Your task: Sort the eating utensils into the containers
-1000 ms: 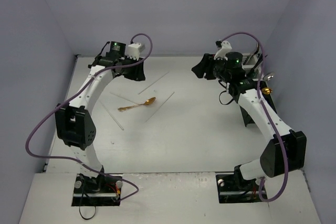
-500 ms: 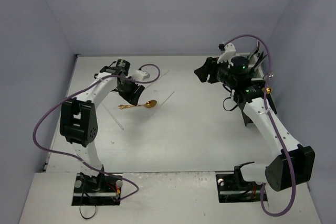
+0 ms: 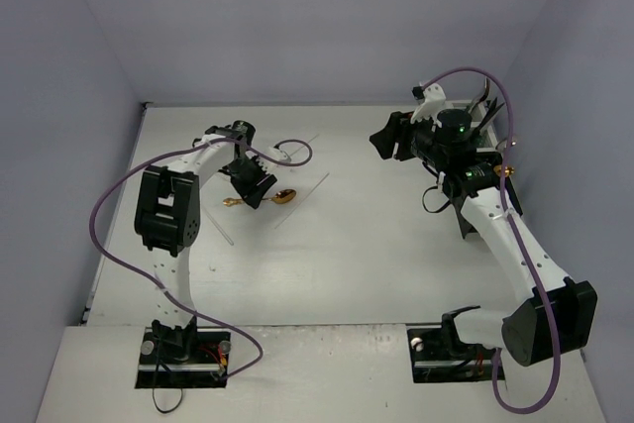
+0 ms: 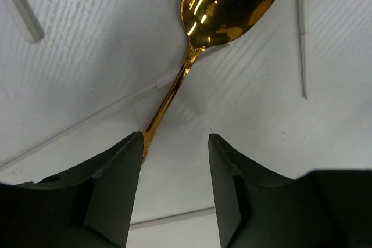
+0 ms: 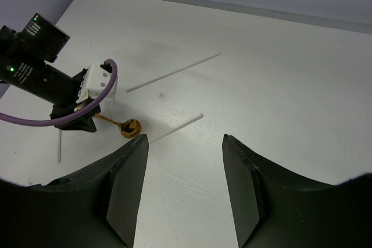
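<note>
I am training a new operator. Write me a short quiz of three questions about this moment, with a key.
1. True or false: the left pincer is shut on the shiny gold metal spoon.
2. Which part of the spoon reaches the left pincer's fingers? A: the bowl. B: the handle. C: no part.
3. Fill in the missing word: the right pincer is ___ and holds nothing.
Key: 1 false: it is open, with the handle at the inner edge of one finger. 2 B. 3 open.
</note>
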Robot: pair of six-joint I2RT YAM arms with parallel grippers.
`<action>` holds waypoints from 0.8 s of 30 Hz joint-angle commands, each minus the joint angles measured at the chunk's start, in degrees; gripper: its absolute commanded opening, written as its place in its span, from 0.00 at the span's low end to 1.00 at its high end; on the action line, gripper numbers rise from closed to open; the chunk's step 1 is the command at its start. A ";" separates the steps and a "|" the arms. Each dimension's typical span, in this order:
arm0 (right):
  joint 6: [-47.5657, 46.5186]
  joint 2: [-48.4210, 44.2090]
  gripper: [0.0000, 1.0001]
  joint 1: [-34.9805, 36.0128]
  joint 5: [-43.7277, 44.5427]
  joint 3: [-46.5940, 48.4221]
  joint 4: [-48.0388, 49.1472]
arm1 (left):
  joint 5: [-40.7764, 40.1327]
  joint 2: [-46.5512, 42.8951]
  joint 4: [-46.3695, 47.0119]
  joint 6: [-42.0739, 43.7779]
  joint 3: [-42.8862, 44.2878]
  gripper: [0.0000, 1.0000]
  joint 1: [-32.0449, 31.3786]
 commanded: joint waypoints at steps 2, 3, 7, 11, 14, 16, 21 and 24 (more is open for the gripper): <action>-1.00 -1.78 0.51 -0.03 0.59 1.45 2.53 | -0.03 0.13 -0.80 3.35 4.83 0.45 0.06; -1.09 -1.82 0.51 -0.08 0.64 1.45 2.38 | -0.08 0.57 -0.80 3.60 5.22 0.45 0.06; -1.50 -1.74 0.50 -0.08 0.79 1.60 2.04 | 0.47 1.68 -0.88 3.85 5.60 0.43 0.07; -1.98 -1.79 0.50 -0.42 0.73 1.83 1.81 | 1.31 1.42 -0.85 3.75 3.87 0.39 -0.06; -2.15 -1.68 0.50 -0.58 0.82 1.89 1.69 | 1.74 0.85 -0.80 3.55 2.36 0.37 -0.11; -2.13 -1.55 0.50 -0.61 0.82 1.91 1.67 | 1.77 0.68 -0.64 3.22 1.66 0.37 -0.17; -1.94 -1.32 0.49 -0.61 0.83 2.15 1.67 | 0.29 0.68 1.71 0.37 -0.67 0.32 -1.18; -2.26 -1.83 0.49 -0.61 1.17 2.13 1.58 | -2.13 0.33 3.65 -2.53 -2.40 0.18 -2.83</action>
